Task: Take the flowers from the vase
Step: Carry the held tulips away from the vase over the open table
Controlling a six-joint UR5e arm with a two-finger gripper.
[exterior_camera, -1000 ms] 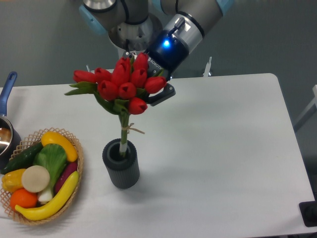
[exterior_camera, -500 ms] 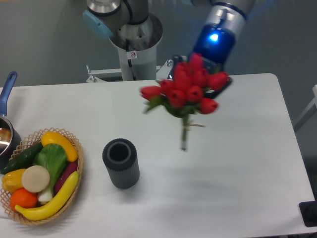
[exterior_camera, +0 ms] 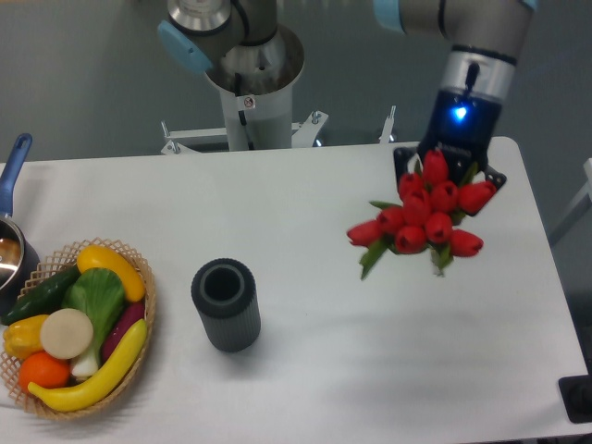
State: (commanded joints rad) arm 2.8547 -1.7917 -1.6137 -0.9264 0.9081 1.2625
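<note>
Over the right part of the counter [exterior_camera: 305, 213], the pincer [exterior_camera: 450, 176] holds the flowers [exterior_camera: 423, 222], its dark fingers closed behind the bunch and mostly hidden by the red buds, with black edges showing at either side. The red tulip buds face the camera, green leaves poking out at the lower left and lower right; the stems and twine are mostly hidden behind the heads, the stem ends showing just below. The bunch hangs above the counter surface, fully out of the vase [exterior_camera: 225, 304] and well apart from it.

No writing can be read on the pincer body; a blue light glows on its black wrist section. A small label sits on the arm's base column [exterior_camera: 248, 88] at the back, too small to read.

The dark grey ribbed vase stands upright on the left-centre of the counter, its mouth open and dark. Left of it, near the edge, a wicker basket [exterior_camera: 139, 324] holds toy produce: a long yellow banana, a cucumber, a green leafy vegetable, an orange and a pale round piece. A pot with a blue handle [exterior_camera: 13, 166] shows at the far left edge.

The arm reaches in from the upper right, its silver forearm pointing down to the pincer.
</note>
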